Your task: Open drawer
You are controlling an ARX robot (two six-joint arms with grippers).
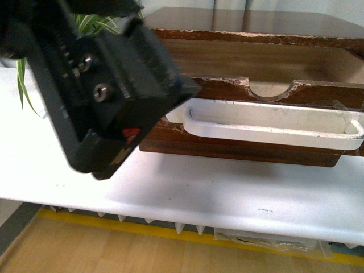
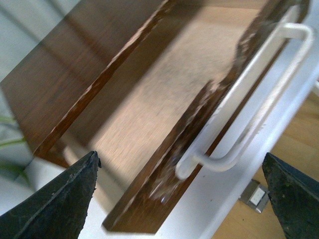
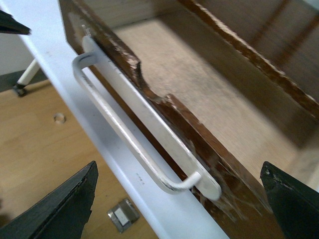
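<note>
Worktop (image 1: 199, 187): white and flat, seen from its front edge, with the drawer unit carried on it.
Floor (image 1: 114, 250): pale wood, with a yellow line (image 1: 170, 233) run along below the worktop's front edge.
Casing (image 1: 256, 23): dark brown wood, set toward the worktop's back edge, with a chipped front rim.
Drawer (image 1: 227, 149): dark brown, pulled out of the casing toward the worktop's front edge, so that its pale interior is laid bare. Its front panel is seen on the right half of the worktop, short of the front edge.
Left gripper (image 2: 179, 159): its black body is seen large in the front view, before the drawer's left end. Its fingers (image 2: 75, 194) are spread wide and nothing is clamped. In its wrist view the handle's near end is framed between them; contact cannot be told.
Right gripper (image 3: 179, 168): released, its fingers (image 3: 70, 209) held wide apart above the drawer front and closed on nothing.
Handle (image 1: 273, 128): long, white, bow-shaped, fixed across the drawer's front panel.
Notch (image 1: 272, 91): half-round, cut into the chipped top edge of the panel, just above the handle.
Plant (image 1: 23, 79): green-and-white leaves, seen at the worktop's back left corner, partly hidden by the left arm.
Metal plate (image 3: 124, 215): small and square, set in the floor.
</note>
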